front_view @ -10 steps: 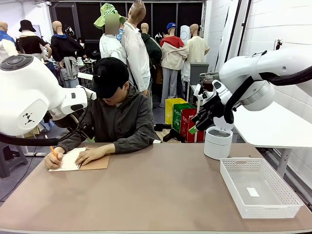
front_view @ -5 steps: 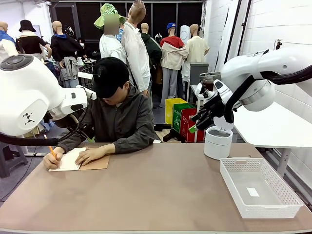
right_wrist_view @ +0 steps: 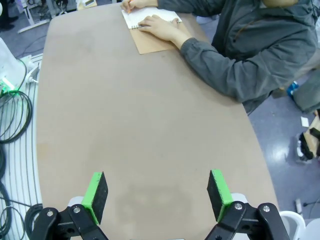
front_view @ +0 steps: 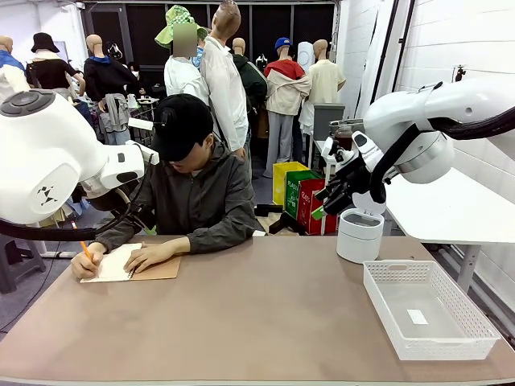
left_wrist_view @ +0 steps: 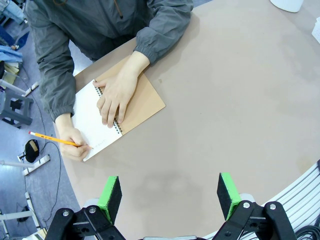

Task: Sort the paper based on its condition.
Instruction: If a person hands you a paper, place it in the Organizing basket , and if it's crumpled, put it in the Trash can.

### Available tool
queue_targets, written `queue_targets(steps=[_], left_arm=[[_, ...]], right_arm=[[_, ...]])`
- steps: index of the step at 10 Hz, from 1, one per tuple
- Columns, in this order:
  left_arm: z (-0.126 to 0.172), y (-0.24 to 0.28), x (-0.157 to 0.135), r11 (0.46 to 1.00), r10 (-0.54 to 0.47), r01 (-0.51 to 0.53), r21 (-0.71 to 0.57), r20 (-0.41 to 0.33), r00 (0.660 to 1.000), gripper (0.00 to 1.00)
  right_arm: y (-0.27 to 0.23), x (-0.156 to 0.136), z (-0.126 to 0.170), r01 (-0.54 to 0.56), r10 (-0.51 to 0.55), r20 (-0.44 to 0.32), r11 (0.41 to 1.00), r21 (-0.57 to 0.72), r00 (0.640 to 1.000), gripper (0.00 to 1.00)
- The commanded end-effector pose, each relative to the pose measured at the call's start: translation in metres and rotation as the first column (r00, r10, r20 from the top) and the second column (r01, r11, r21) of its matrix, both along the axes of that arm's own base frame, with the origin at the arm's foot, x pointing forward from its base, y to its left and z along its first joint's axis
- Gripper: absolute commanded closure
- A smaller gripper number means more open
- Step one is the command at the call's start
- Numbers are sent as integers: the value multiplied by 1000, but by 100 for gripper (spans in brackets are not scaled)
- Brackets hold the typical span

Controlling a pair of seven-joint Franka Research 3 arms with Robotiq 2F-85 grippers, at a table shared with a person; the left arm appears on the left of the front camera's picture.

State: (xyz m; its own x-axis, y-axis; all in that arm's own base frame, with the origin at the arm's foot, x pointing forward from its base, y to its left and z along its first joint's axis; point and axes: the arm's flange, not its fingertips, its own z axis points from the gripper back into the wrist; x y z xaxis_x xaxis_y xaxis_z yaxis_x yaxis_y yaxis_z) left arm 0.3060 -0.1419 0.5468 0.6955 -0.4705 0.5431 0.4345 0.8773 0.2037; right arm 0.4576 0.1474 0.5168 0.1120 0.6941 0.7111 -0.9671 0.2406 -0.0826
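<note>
The paper, as loose sheets, is out of view. A person at the table's far left writes with a pencil (left_wrist_view: 52, 139) on the white page of a tan spiral notebook (front_view: 129, 264) (left_wrist_view: 142, 102) (right_wrist_view: 150, 44), one hand flat on it. My left gripper (left_wrist_view: 168, 197) hangs open high above bare tabletop, on my side of the notebook. My right gripper (right_wrist_view: 157, 190) (front_view: 326, 197) is open too, raised above the table's right part with nothing between its green pads (right_wrist_view: 96, 190).
A white cylindrical bin (front_view: 360, 235) stands at the far right of the table. Nearer, at the right edge, a white mesh basket (front_view: 475, 318) holds a small white slip (front_view: 416, 316). A wide bare stretch of brown tabletop (front_view: 265, 314) lies in the middle.
The person's pencil hand has shifted slightly on the page. Both arms have stayed still.
</note>
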Motion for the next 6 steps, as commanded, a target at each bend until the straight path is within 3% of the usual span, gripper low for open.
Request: queue_targets(steps=[1,6], left_arm=[[0,1,0,1000,-9,9,8,-1,1000,0],[0,1,0,1000,-9,9,8,-1,1000,0]], right_arm=[[1,0,0,0,0,-6,1000,8,1000,0],[1,0,0,0,0,-6,1000,8,1000,0]])
